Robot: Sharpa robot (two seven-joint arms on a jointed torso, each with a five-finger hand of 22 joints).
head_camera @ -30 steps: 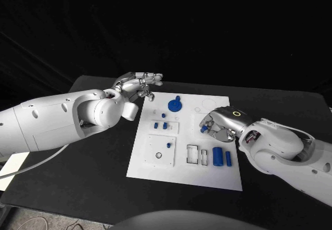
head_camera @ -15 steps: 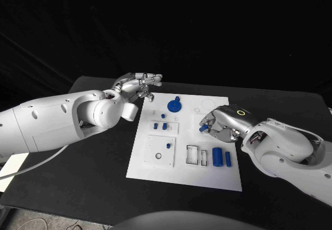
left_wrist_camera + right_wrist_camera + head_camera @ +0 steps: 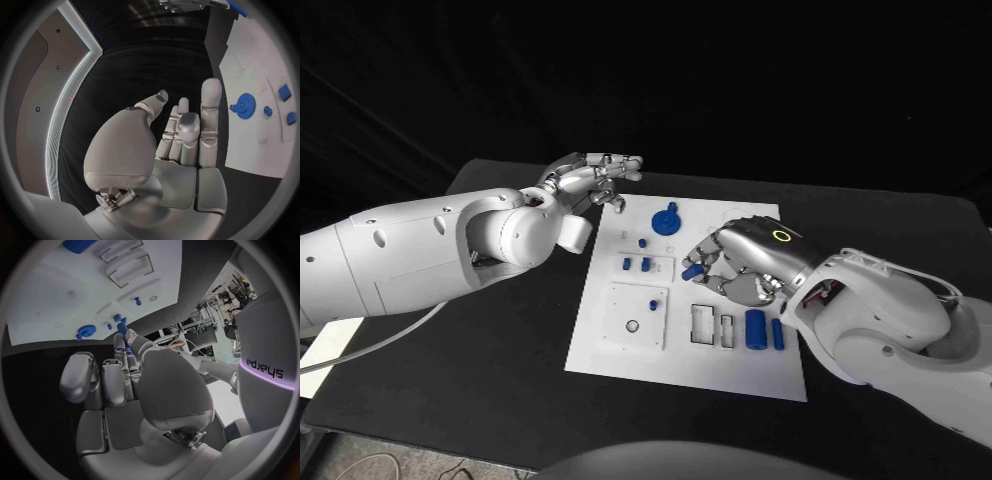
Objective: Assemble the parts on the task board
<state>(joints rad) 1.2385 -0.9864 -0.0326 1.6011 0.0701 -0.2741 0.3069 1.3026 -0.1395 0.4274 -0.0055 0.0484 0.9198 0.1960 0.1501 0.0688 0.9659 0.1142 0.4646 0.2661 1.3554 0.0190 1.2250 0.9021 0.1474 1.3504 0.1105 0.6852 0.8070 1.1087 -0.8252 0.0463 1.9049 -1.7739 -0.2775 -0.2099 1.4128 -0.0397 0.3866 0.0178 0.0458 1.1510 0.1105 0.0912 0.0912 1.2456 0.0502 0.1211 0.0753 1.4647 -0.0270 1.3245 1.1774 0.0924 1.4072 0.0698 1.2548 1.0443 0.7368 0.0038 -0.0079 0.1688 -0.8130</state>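
**Over the task board, a blue part held in the right hand's fingertips**

Above the middle of the white task board [image 3: 687,330], the robot's right hand [image 3: 737,263] hangs with its fingers curled down, pinching a small blue part [image 3: 691,272] at their tips. The right wrist view shows that same blue piece [image 3: 122,330] caught between the thumb and a finger, the board's recesses spread out beyond it.

At the board's far left corner, the left hand [image 3: 593,176] hovers over the black worktop [image 3: 473,370], beside the board rather than over it. Its fingers [image 3: 210,107] are loosely bent and apart, and it holds nothing.

On the board itself, a blue gear [image 3: 666,219] sits near the far edge. Two small blue pegs [image 3: 635,263] stand in a raised panel just left of the right hand. Nearer the robot, a blue cylinder [image 3: 754,327] and a slimmer blue block [image 3: 777,333] lie side by side, next to two open rectangular slots [image 3: 713,323].
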